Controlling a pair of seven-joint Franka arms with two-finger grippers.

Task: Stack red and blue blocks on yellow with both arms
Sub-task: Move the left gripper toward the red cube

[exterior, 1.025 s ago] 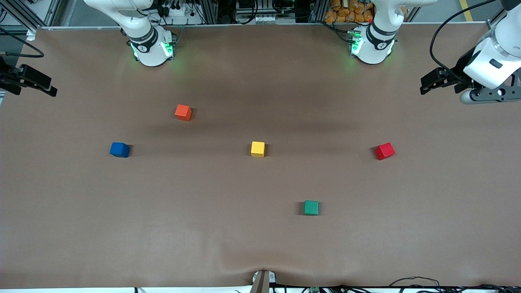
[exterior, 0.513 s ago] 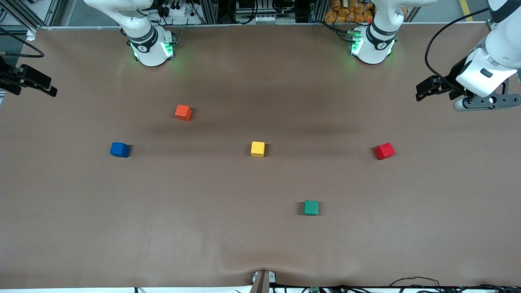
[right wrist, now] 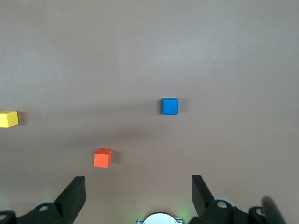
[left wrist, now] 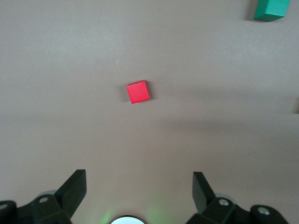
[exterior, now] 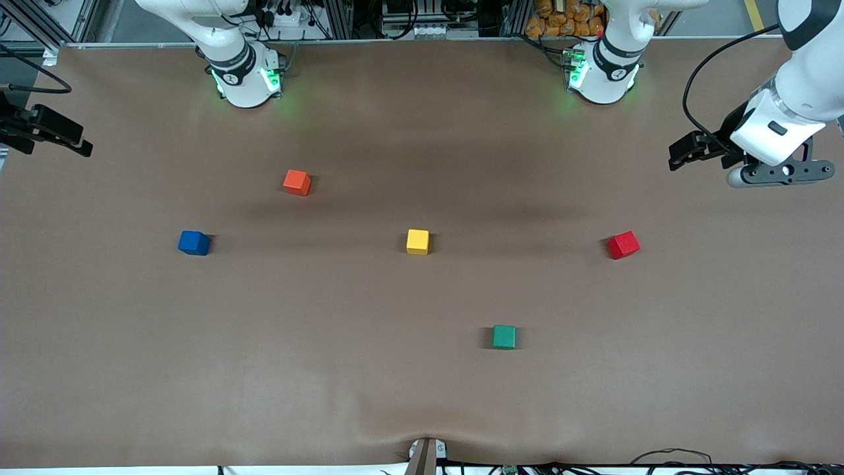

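The yellow cube [exterior: 417,241] sits at the table's middle. The red block [exterior: 623,245] lies toward the left arm's end, the blue block [exterior: 194,243] toward the right arm's end, both level with yellow. My left gripper [exterior: 679,153] hangs open in the air at its end of the table. In its wrist view the red block [left wrist: 138,91] lies well off from the open, empty left gripper [left wrist: 139,186]. My right gripper [exterior: 79,142] waits open at the other table end. Its wrist view shows the blue block [right wrist: 169,106], yellow cube [right wrist: 8,118] and open right gripper [right wrist: 138,189].
An orange-red cube [exterior: 297,182] lies farther from the front camera than the blue block, also seen as the orange-red cube [right wrist: 103,157]. A green cube [exterior: 504,336] lies nearer the front camera than yellow, with the green cube [left wrist: 271,9] in the left wrist view too.
The left arm has swung its gripper inward over the table end, toward the red block's side. The right arm and all cubes have stayed put.
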